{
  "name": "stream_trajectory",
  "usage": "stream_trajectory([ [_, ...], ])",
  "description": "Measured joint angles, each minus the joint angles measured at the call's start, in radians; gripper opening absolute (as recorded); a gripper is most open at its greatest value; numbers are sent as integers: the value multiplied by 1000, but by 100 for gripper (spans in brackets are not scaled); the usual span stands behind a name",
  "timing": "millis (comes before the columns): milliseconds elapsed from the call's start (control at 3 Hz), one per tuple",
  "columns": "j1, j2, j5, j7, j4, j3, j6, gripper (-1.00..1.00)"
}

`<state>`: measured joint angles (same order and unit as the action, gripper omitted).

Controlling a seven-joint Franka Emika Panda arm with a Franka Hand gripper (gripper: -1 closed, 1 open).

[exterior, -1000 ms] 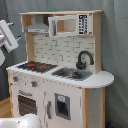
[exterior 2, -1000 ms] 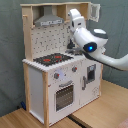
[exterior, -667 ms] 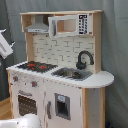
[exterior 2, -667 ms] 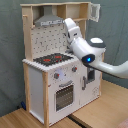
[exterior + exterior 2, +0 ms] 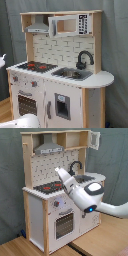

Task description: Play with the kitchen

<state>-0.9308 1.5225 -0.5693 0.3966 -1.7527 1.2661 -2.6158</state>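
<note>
The kitchen (image 5: 60, 70) is a tall white and light-wood toy, seen in both exterior views. It has a black-red stovetop (image 5: 36, 66), a grey sink (image 5: 72, 74), a black faucet (image 5: 84, 59), a range hood (image 5: 37, 27) and a windowed oven door (image 5: 27, 104). In the second exterior view my white arm (image 5: 92, 197) reaches in from the right in front of the kitchen (image 5: 35, 213). My gripper (image 5: 57, 171) is in the air, out in front of the kitchen. In the first exterior view only a white sliver of the arm (image 5: 2, 59) shows at the left edge.
A grey curtain (image 5: 115, 45) hangs behind the kitchen. The kitchen stands on a wooden surface (image 5: 30, 245). A white rounded part of the robot (image 5: 25, 121) shows at the first exterior view's bottom left. Knobs (image 5: 56, 204) sit above the oven door (image 5: 64, 223).
The arm has swung down and toward the stovetop in the second exterior view. In the first exterior view it has dropped lower at the left edge.
</note>
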Motion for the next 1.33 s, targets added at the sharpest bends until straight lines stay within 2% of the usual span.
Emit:
stream_trajectory([
  [333, 44, -4, -64, 1, -22, 68, -1, 100],
  [667, 83, -5, -104, 2, -70, 135, -13, 100],
  [1333, 171, -21, -114, 15, -201, 266, -74, 100],
])
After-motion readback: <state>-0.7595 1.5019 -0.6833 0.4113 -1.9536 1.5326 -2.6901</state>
